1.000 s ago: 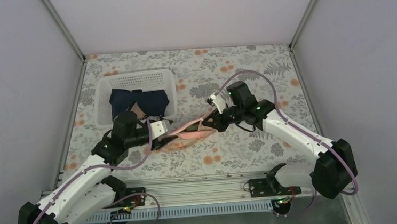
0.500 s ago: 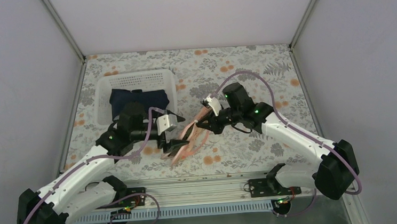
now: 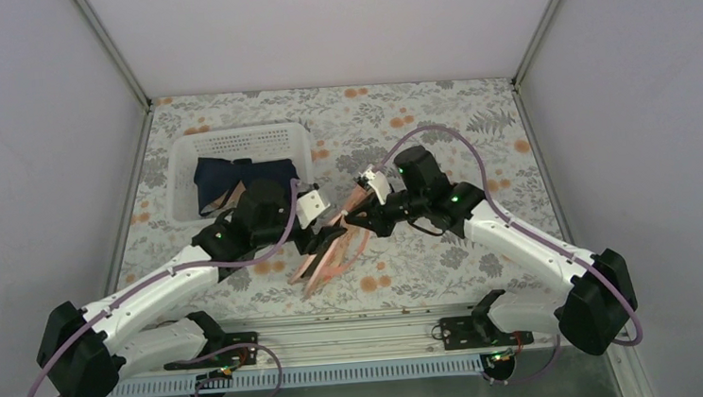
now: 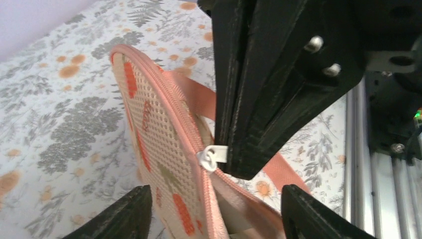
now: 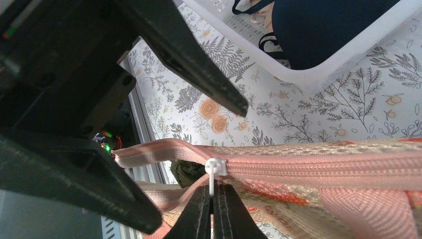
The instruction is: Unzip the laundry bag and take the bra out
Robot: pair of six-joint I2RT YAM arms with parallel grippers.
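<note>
The peach-pink laundry bag (image 3: 329, 260) hangs on edge from my right gripper (image 3: 357, 219), its lower end on the table. In the right wrist view that gripper (image 5: 214, 191) is shut on the white zipper pull (image 5: 215, 168). The zip is parted left of the pull, where a bit of the olive-green bra (image 5: 188, 172) shows inside. My left gripper (image 3: 334, 224) is close beside the right one. It stands open (image 4: 214, 221), with its fingers either side of the bag's zip edge (image 4: 164, 124), touching nothing.
A white slotted basket (image 3: 183, 155) holding a navy-blue cloth (image 3: 247, 180) stands at the back left, just behind my left arm. The table has a floral cover (image 3: 437, 125). A metal rail (image 3: 358, 326) runs along its near edge.
My left gripper let go of the bag's left end and moved right, up to the right gripper. The bag, stretched flat before, now dangles from the right gripper.
</note>
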